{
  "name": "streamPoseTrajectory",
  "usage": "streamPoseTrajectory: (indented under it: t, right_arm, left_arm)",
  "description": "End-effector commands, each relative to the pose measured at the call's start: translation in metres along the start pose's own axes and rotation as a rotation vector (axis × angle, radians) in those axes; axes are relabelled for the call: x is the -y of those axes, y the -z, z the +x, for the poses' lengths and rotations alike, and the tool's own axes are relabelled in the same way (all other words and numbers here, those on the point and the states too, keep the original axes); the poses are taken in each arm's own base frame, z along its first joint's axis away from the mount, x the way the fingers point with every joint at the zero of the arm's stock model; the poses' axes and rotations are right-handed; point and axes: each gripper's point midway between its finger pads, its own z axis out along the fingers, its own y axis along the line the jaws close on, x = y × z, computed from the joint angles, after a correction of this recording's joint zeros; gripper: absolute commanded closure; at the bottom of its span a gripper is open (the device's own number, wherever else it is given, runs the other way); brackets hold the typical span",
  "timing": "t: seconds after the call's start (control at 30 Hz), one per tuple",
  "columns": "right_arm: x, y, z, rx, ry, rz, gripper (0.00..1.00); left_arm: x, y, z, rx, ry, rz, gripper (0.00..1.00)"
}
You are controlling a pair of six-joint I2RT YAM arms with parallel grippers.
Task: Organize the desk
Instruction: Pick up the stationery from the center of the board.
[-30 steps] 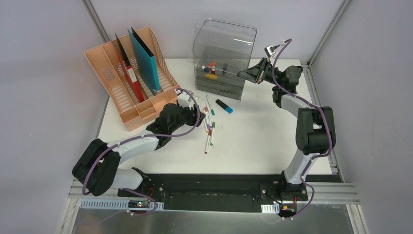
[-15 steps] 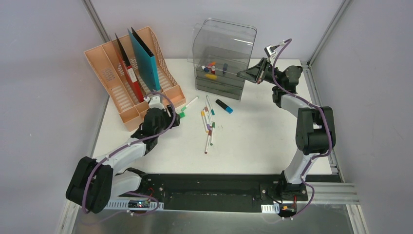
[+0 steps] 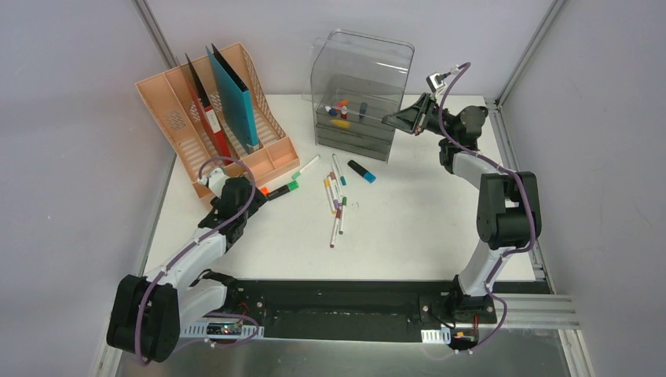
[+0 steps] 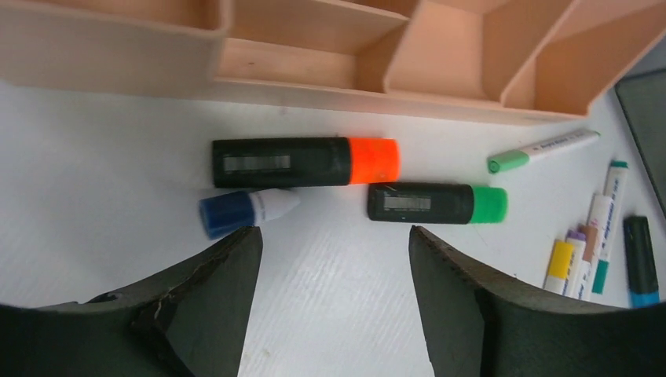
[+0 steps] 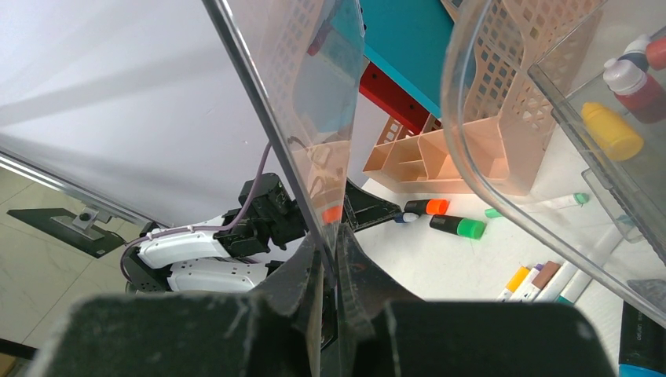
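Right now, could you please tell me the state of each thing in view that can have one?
Left gripper: open, empty.
Right gripper: shut on a panel of the clear box.
Orange marker: capped, lying on the desk.
Green marker: capped, lying flat.
Red folder: standing in the rack.
Teal folder: standing in the rack.

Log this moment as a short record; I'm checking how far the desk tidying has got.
left hand: open, empty, over the desk near orange-capped highlighter and green-capped highlighter
right hand: shut on a clear panel of the drawer box
peach file rack: holds red folder, teal folder
loose on desk: thin markers, blue-capped highlighter
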Motion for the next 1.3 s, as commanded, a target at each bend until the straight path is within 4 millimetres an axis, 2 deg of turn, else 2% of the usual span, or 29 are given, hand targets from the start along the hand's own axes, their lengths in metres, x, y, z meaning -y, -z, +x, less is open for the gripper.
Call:
streamPoseTrajectory:
  t: [0.0,0.07,0.23,0.4,0.53,0.7,0.87,1.1,1.27]
  right_arm:
    - [-0.01,-0.006,0.015,-0.088,-0.017,-0.036,0.94]
    - [-0.01,-0.007,0.015,-0.088,-0.017,-0.036,0.95]
    - [-0.011,-0.006,0.015,-0.088,-0.016,-0.035,0.95]
    - [-0.012,-0.006,0.015,-0.088,-0.013,-0.036,0.95]
    - [-0.009,-0.006,0.016,-0.09,-0.019,-0.033,0.94]
    - [-0.008,-0.006,0.016,-0.09,-0.018,-0.033,0.95]
    - [-0.008,-0.006,0.016,-0.089,-0.02,-0.031,0.95]
    - [-0.006,-0.006,0.016,-0.09,-0.023,-0.03,0.95]
    - [-0.006,-0.006,0.016,-0.09,-0.023,-0.03,0.95]
  left_arm:
    - [-0.037,0.007,-0.011,0.072,0.095,-0.184,0.3]
    - [-0.044,0.005,-0.012,0.064,0.108,-0.235,0.28]
    - [-0.049,-0.01,-0.006,-0.019,0.108,-0.305,0.29]
    - [-0.053,-0.021,-0.008,-0.025,0.074,-0.335,0.36]
    - [-0.053,-0.024,-0.014,-0.01,0.061,-0.338,0.37]
    - [-0.059,-0.028,-0.008,-0.05,0.068,-0.374,0.43]
    - [-0.069,-0.026,-0.002,-0.075,0.068,-0.432,0.44]
    - [-0.058,-0.019,0.005,-0.126,0.09,-0.374,0.45]
    - [-0.045,-0.01,0.014,-0.184,0.108,-0.287,0.51]
